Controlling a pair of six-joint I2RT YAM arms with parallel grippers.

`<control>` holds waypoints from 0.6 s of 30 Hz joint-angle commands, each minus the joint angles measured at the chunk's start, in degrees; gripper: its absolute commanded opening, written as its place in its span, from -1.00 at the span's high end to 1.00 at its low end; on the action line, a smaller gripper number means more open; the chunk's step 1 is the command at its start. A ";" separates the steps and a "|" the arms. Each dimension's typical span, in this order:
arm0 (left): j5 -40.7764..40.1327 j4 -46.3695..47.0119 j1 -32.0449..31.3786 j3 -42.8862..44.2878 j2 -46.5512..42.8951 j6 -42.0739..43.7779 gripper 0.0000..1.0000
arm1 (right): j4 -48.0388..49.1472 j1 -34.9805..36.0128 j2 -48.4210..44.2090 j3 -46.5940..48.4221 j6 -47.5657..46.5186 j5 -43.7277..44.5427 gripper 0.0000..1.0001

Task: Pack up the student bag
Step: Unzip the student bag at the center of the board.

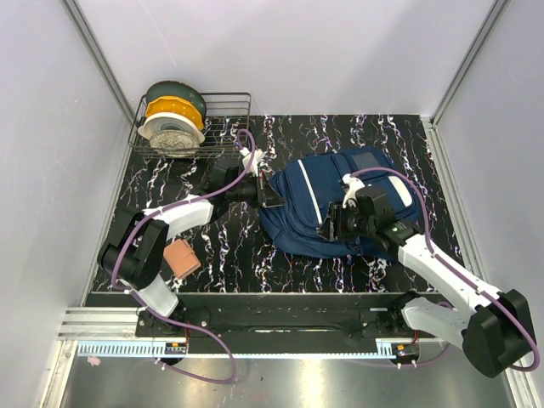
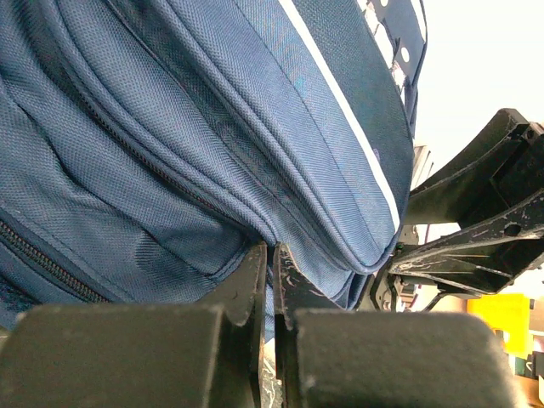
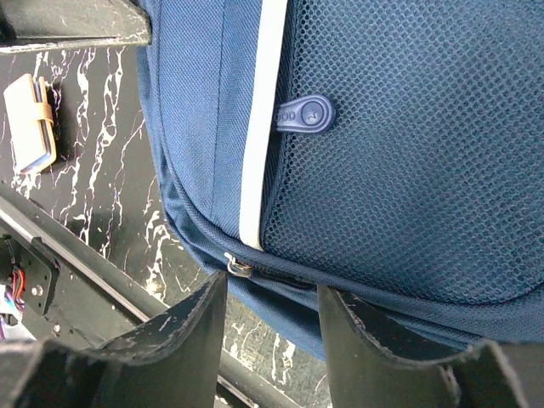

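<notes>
As the bag (image 1: 289, 217) lies flat, long axis near-left to far-right, my left gripper (image 2: 274, 255) is closed at its edge, right gripper (image 3: 268, 293) apart.

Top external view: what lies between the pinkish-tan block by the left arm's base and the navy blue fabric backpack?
Only bare black white-veined tabletop separates the block from the backpack, as the top view shows.

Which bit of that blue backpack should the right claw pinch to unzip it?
Probably the small metal zip slider on the backpack's seam, at the white stripe's end. It juts from the fabric, and the right gripper's open fingers flank it, so advance straight ahead.
</notes>
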 commanded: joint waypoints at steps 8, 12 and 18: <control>5.36 5.74 -0.92 2.70 -0.26 -0.16 1.00 | -0.90 4.70 2.02 6.56 -4.24 5.45 0.11; 5.27 5.56 -0.92 2.62 -0.70 -0.07 1.00 | -3.00 6.63 3.78 8.06 -6.10 9.14 0.37; 5.36 5.65 -0.92 2.70 -0.52 -0.16 1.00 | -2.39 9.89 5.01 8.33 -6.80 12.75 0.39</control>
